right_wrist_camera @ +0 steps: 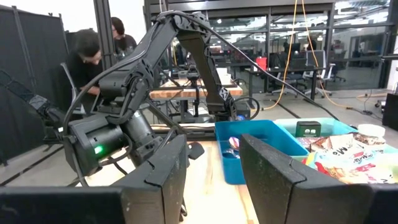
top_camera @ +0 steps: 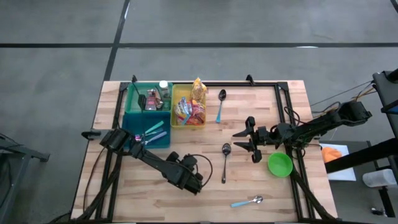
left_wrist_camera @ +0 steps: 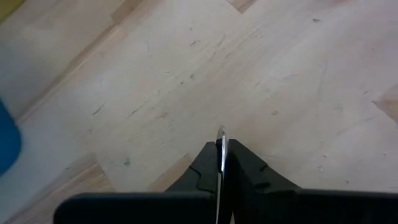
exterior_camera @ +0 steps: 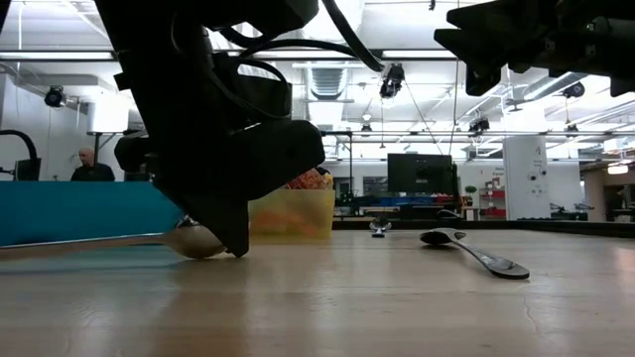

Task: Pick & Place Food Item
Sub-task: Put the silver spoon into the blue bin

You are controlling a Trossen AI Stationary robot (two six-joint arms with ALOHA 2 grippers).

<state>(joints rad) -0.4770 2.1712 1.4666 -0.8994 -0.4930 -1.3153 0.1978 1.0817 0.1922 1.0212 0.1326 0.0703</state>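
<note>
While left gripper point(top_camera: 196, 184) pinched thin metal spoon point(left_wrist_camera: 221, 149) edge-on between pressed-together fingers, only low view showed spoon's bowl resting on table point(top_camera: 273, 186) beneath it. Right gripper point(top_camera: 249, 144): fingers spread, empty. Snack packets point(top_camera: 191, 112) lay in yellow bin point(top_camera: 175, 99), well apart from both grippers. Packet lettering in right wrist view illegible.

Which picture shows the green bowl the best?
The high view: the green bowl shows whole, from above, on the table's right side beside the right end effector. The low view and both wrist views do not show it at all.
</note>
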